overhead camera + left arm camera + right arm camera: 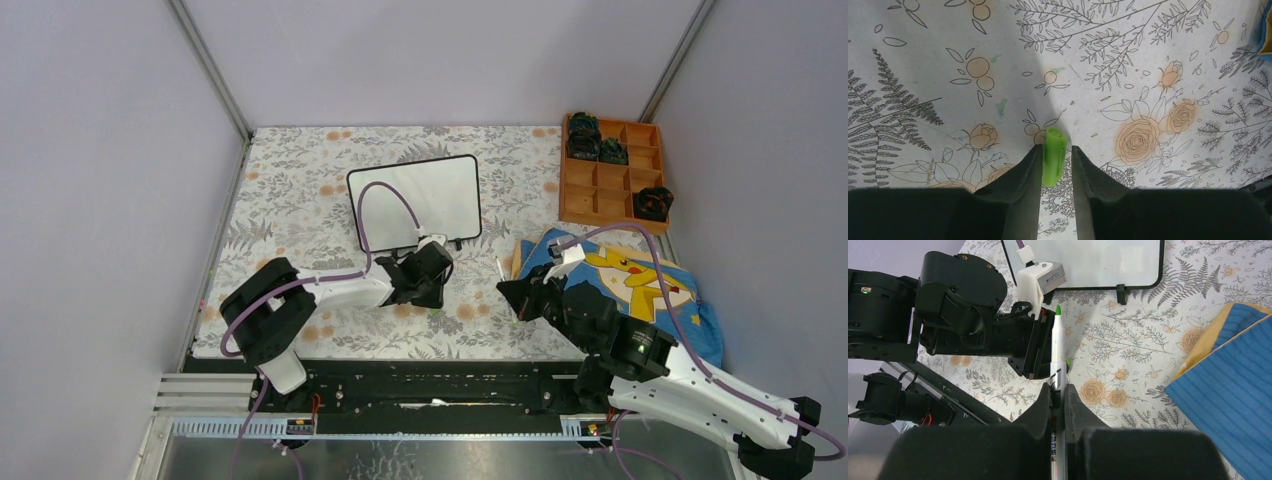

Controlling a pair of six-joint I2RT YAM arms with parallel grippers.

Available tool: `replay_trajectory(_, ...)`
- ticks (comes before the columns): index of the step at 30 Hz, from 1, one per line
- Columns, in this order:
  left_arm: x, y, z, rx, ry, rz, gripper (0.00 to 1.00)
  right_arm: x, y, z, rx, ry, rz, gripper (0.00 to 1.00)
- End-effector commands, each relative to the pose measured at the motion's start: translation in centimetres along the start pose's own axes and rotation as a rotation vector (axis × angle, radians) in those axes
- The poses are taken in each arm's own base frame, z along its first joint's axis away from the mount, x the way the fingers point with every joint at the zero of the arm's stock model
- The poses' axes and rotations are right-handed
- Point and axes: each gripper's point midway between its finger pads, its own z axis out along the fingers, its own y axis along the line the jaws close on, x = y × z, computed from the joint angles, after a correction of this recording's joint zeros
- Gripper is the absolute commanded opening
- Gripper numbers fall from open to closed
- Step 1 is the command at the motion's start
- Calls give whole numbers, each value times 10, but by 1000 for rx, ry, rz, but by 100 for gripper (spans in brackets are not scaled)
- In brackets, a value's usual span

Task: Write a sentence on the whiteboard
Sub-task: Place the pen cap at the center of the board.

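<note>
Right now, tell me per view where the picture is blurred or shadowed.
Left wrist: left gripper dark and blurred, grey shadow on the tablecloth above the green cap. Right wrist: right gripper blurred around the marker, whiteboard sharp. Top external: even, soft light.

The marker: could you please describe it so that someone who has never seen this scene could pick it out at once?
On the floral table, near the blank whiteboard, find the right gripper, shut on a slim stick aimed at the board. That is the marker: white barrel, bare green tip, unlike the stubby all-green cap at the left gripper.
</note>
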Motion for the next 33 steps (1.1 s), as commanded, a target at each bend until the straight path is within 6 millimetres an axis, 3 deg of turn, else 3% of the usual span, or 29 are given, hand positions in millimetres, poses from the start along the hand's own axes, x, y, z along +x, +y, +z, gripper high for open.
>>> replay_trajectory(1,-2,-5,0,12,-14,4,36,-12,-1,1,15,-39,-1,0)
replay_trajectory(6,-7,-10,-9,34,-35,-11,46,-12,0,0,11,-38,-1,0)
replay_trajectory(9,-21,-19,-26,67,-83,-24,55,-15,1,-1,10,-42,-4,0)
replay_trajectory(12,-45,-24,-51,81,-176,-37,71,-18,2,-1,7,-46,-14,0)
replay_trajectory(16,-78,-26,-94,95,-324,-58,89,-21,4,-3,4,-50,-23,0)
replay_trajectory(20,-106,-22,-145,118,-486,-55,98,-25,12,-3,-35,-53,-39,0)
replay_trajectory(29,-161,-5,-282,229,-1014,-10,99,-34,45,7,-165,-50,-113,0)
replay_trajectory(33,-166,12,-302,177,-1072,-74,99,-40,71,15,-258,-49,-140,0)
